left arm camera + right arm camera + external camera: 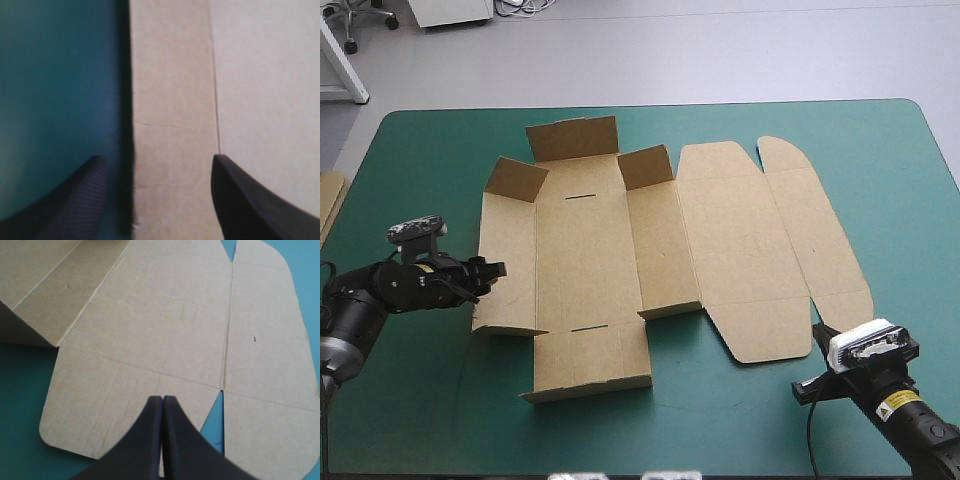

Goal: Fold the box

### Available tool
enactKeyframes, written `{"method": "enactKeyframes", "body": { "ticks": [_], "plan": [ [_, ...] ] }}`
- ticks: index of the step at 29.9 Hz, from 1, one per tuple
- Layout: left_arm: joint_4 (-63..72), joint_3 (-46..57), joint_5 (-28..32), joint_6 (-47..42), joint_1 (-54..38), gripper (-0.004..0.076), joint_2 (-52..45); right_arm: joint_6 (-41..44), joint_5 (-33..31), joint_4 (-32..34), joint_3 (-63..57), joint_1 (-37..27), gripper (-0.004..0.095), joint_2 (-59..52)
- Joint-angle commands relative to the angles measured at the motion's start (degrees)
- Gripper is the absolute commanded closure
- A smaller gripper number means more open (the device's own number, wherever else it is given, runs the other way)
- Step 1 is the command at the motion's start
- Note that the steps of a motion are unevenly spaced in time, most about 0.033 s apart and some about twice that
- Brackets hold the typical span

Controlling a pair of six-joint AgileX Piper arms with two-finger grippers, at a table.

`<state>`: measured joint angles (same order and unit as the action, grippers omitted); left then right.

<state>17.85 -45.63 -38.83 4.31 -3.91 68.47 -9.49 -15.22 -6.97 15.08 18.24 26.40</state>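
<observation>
Worktop (420,400), box (720,240) mostly flat: spread left end effector (157,160) straddles its left panel (508,260), probably raised next; right end effector (162,400) pinched together.

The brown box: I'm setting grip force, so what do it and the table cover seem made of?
The flat brown cut-sheet box looks like matte, uncoated cardboard: fibrous speckle, pressed crease lines, cut slots. The teal-green table cover seems smooth and dull, perhaps a mat or cloth.
</observation>
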Motion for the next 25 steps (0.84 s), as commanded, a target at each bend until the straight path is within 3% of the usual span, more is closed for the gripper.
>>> {"method": "enactKeyframes", "body": {
  "ticks": [1,6,22,25],
  "plan": [
    [9.8,-2.1,-0.6,9.2,-7.1,0.0286,-1.1,-0.4,3.5,-0.2,2.2,0.0,0.0928,0.4],
    [26.7,-1.9,-8.0,27.6,-13.3,0.0307,1.9,-0.4,3.5,-0.2,2.2,0.0,0.0928,0.4],
    [28.5,-1.9,-10.4,33.8,-14.9,0.0336,11.6,-0.4,3.5,-0.2,2.2,0.0,0.0928,0.4],
    [33.4,-1.9,-12.4,39.1,-14.9,0.0337,13.7,-0.4,3.5,-0.2,2.2,0.0,0.0928,0.4]
  ]
}}
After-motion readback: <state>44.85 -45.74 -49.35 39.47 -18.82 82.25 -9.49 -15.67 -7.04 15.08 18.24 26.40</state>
